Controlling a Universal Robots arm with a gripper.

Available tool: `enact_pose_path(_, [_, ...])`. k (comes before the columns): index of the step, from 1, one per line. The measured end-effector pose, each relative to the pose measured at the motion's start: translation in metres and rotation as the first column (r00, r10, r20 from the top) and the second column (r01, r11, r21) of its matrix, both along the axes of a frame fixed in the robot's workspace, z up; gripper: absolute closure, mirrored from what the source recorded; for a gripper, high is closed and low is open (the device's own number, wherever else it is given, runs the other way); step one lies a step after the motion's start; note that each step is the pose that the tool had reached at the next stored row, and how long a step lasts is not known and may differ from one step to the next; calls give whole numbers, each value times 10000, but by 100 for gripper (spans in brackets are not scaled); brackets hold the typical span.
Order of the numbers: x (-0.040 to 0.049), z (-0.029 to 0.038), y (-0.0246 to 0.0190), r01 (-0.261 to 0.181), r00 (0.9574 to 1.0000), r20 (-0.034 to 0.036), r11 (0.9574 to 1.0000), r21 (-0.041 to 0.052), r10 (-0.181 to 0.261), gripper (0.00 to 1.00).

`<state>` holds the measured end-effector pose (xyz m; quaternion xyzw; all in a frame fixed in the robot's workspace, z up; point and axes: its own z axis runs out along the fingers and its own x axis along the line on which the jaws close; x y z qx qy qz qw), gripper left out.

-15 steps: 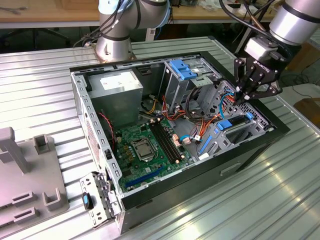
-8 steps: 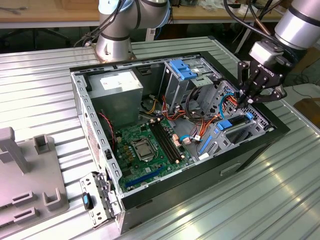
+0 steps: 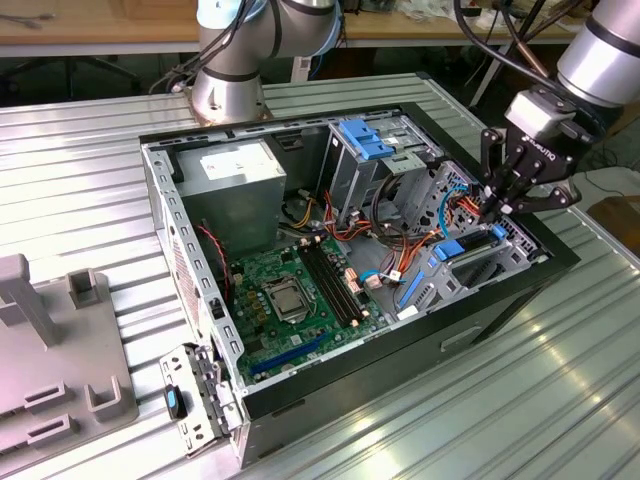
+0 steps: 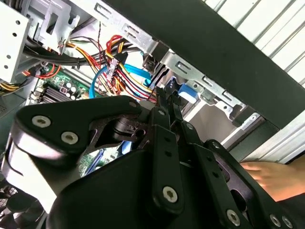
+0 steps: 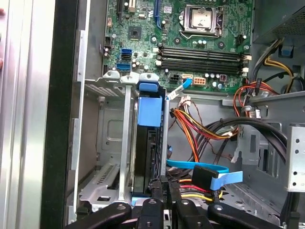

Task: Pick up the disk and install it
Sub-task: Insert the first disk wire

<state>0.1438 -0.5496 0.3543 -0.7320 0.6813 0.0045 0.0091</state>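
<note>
Claw: closest in both wrist views (image 5: 164, 185) (image 4: 167, 95), its black linkage leading to fingers drawn narrow, nearly together, with the tips at the disk's near edge. Whether they pinch that edge cannot be told.
Claw, exterior view: it hangs (image 3: 497, 208) over the drive bay at the case's end on the exterior view's right.
Disk: it stands on edge (image 5: 147, 143) in a slot of the grey metal bay. Its dark body sits between the bay's rails, and the bright blue carrier tab is at the end towards the motherboard (image 5: 200, 43).
Cables: a red, orange and yellow bundle (image 5: 200, 129) runs just beside the bay, and a flat blue lead (image 5: 217, 177) lies near the claw.
Case: open and black-walled (image 3: 480, 310), lying on the ribbed metal bench (image 3: 480, 420).
Hand: a person's hand (image 4: 279, 175) shows outside the case wall.
Bracket: light blue and ribbed (image 3: 365, 138), on the upper cage — well apart from the claw.
</note>
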Motion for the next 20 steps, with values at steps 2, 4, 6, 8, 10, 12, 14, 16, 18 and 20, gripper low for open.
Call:
enact_pose_path(2, [-30, -1, 0, 3, 10000, 46, 10000, 0, -3, 83])
enact_pose_path(4, [-30, -2, -1, 32, 10000, 57, 10000, -2, -32, 83])
enact_pose_path(6, [-31, -6, -2, 94, 9999, 59, 10000, -1, -94, 83])
enact_pose_path(8, [-31, -17, -4, 208, 9998, 60, 9998, -4, -208, 83])
enact_pose_path(10, [-32, -30, -10, 343, 9994, 62, 9994, -19, -343, 83])
enact_pose_path(12, [-56, -36, -20, 352, 9994, 63, 9994, -16, -352, 83])
enact_pose_path(14, [-90, -36, -31, 352, 9994, 63, 9994, -19, -352, 83])
enact_pose_path(16, [-96, -50, -57, 359, 9993, 62, 9994, -16, -359, 83])
enact_pose_path(18, [-96, -62, -60, 475, 9988, 65, 9989, -28, -475, 83])
enact_pose_path(20, [-96, -64, -61, 516, 9986, 65, 9987, -28, -516, 83])
